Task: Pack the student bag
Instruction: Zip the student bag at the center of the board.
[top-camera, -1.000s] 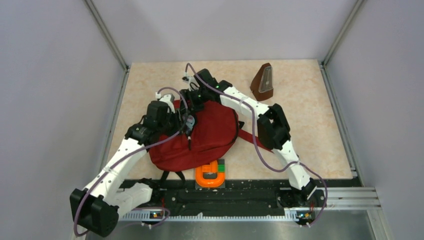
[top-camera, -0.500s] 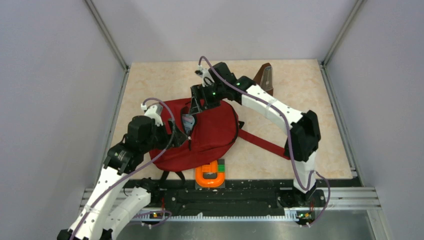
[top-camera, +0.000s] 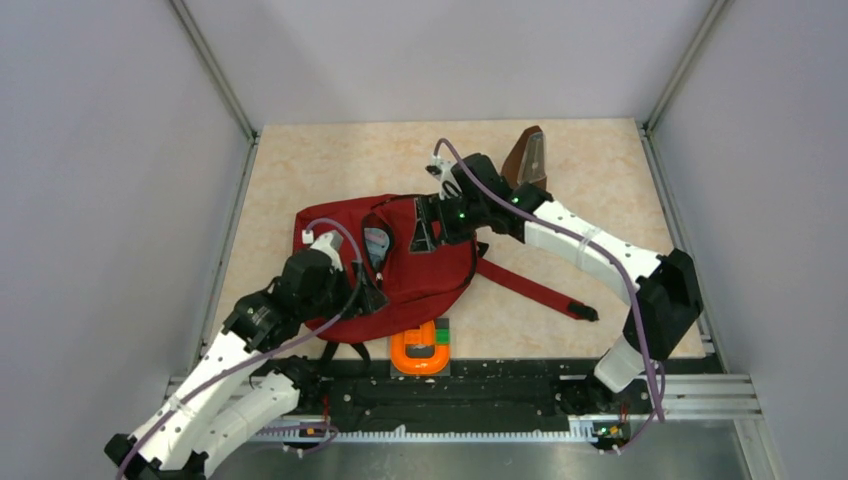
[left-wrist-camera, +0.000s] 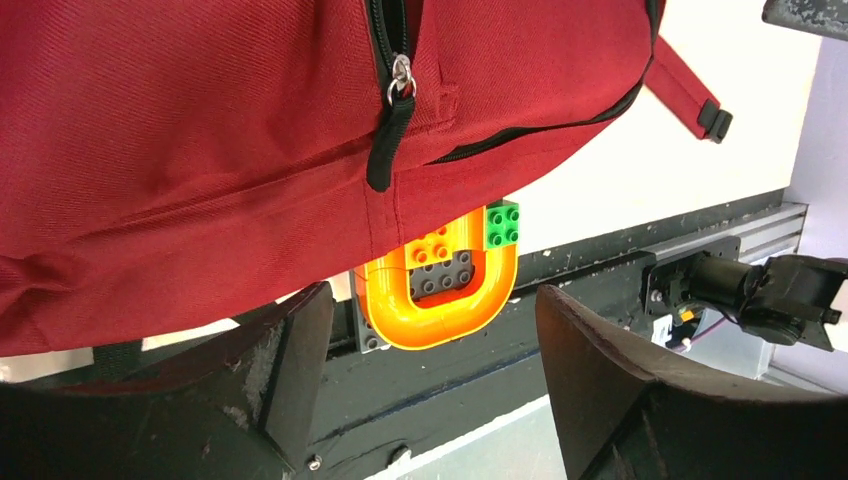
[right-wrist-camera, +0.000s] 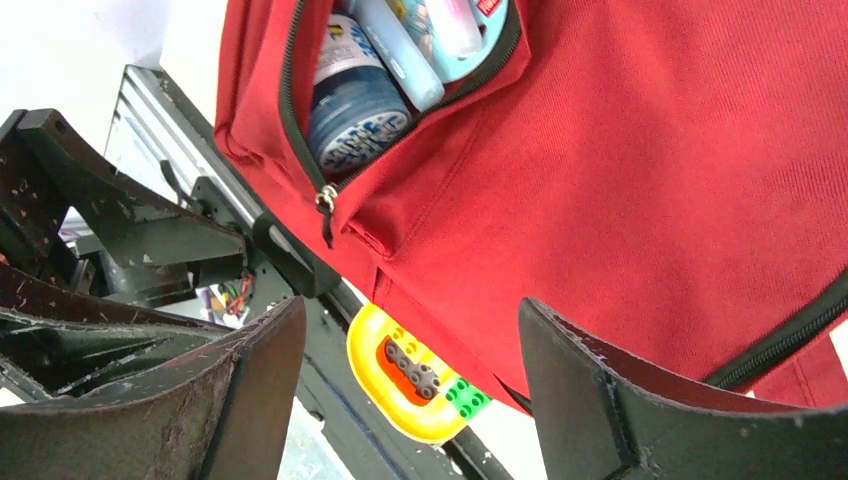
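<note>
Right, top view first: the bag (top-camera: 425, 275) lies flat mid-table, closer to the near edge, w/ its long strap (top-camera: 530, 288) trailing toward the right edge. Its pocket is unzipped and you can see items inside. An orange U-piece (top-camera: 418, 355) sits at the near edge, partly tucked under the bag's near side. A brown wedge (top-camera: 527, 162) stands by the far edge, right of centre, apart from the bag. The left gripper (top-camera: 372, 296) is over the bag's left part and the right gripper (top-camera: 424, 236) over its far part; you can't judge the jaws from up here.

Left wrist: your left gripper (left-wrist-camera: 430, 390) is released, jaws spread wide w/ nothing between them. Red fabric fills the top of the frame, and a black zip pull (left-wrist-camera: 385, 140) hangs from the closed end of the zip. Below the fabric's edge you see the U-piece w/ dark and orange bricks inside it and a green brick (left-wrist-camera: 503, 224) at one tip.

Right wrist: your right gripper (right-wrist-camera: 405, 395) is also released and grasps nothing. The pocket opening shows a blue-capped jar (right-wrist-camera: 355, 110) and a pale tube (right-wrist-camera: 400, 50) beside it, both inside the bag.
</note>
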